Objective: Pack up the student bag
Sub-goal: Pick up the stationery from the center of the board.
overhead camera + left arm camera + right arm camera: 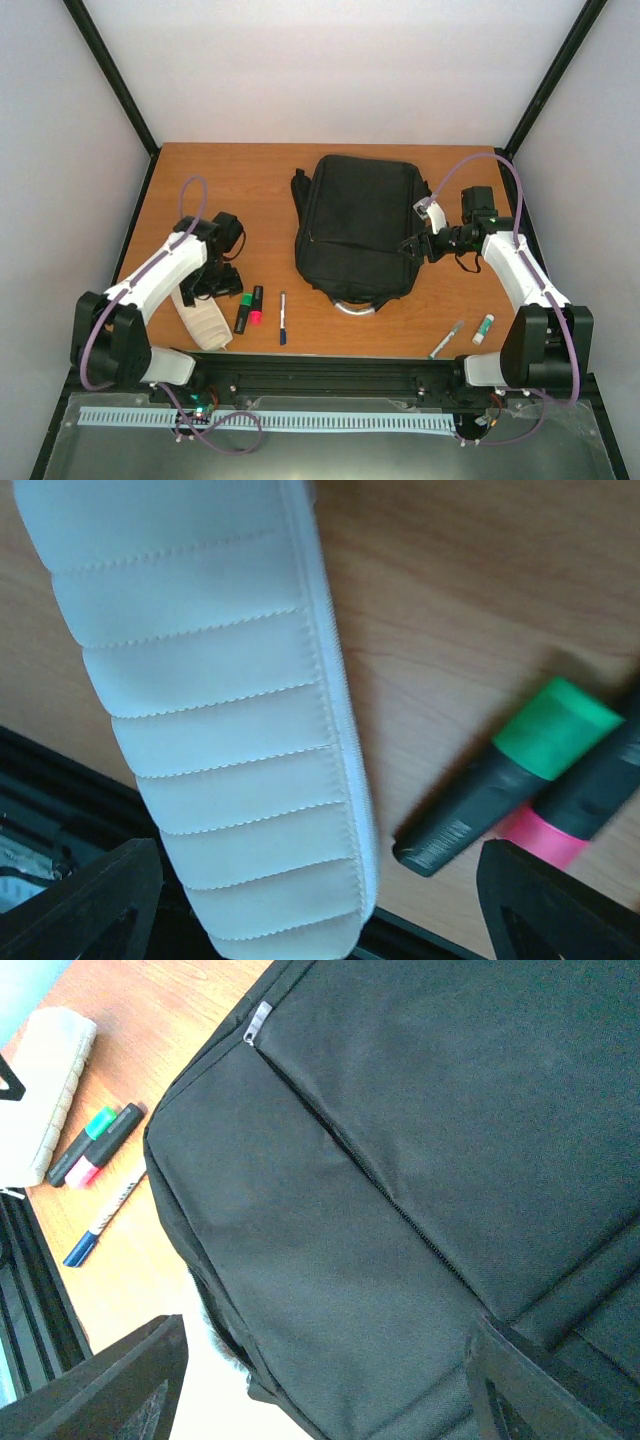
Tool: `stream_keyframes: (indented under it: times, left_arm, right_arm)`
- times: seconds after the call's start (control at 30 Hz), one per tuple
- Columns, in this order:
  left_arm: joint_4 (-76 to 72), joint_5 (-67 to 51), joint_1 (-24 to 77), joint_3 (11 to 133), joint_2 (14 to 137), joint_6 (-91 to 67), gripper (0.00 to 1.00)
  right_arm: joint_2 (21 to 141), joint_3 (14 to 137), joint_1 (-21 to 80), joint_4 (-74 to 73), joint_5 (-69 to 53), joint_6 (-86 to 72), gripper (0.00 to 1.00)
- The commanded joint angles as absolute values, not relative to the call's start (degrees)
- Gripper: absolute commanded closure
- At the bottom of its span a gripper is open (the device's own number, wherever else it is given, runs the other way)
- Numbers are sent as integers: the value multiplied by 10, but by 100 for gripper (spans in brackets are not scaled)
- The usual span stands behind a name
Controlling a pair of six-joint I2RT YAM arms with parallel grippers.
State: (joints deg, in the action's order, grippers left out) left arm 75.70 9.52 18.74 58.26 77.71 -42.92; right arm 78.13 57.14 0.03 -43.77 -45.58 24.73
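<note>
The black student bag (355, 225) lies flat in the middle of the table. It fills the right wrist view (400, 1160), with a front zip and its silver pull (258, 1022). My right gripper (412, 245) is at the bag's right edge, open, its fingers (110, 1385) spread wide over the black fabric and holding nothing. My left gripper (215, 283) is open just above the whitish ribbed pouch (203, 322). In the left wrist view the pouch (220, 710) lies between the spread fingertips (90, 900), not gripped.
A green highlighter (520, 765) and a pink highlighter (570, 820) lie right of the pouch, then a blue-capped pen (283, 318). A silver pen (446, 339) and a small white green-capped stick (484, 329) lie at the front right. A black rail (330, 375) runs along the near edge.
</note>
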Motion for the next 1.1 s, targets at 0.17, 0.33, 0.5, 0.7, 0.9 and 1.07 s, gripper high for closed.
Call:
stream_keyframes:
  times: [0.17,0.33,0.5,0.7,0.9,1.07]
  left_arm:
    - [747,116,185,534,856,-485,11]
    - [739,130,185,536,888,-471,13]
    - [730,142,185,548,919,-456,18]
    - [725,140,185,554,943,-439,24]
    - [734,158,185,569,932,-428,44]
    - [737,168,185,575,919,-428,56]
  right_arm:
    - [790,573,-1,-435,-475,264,23]
    - [794,573,-1,-438,-473,265,23]
    - [802,577,0,-443,-476,268,23]
    - [802,577,0,-447,-478,271,23]
    - [810,580,-1,-451,-482,273,24]
    - [817,583,0,-456,-485,276,25]
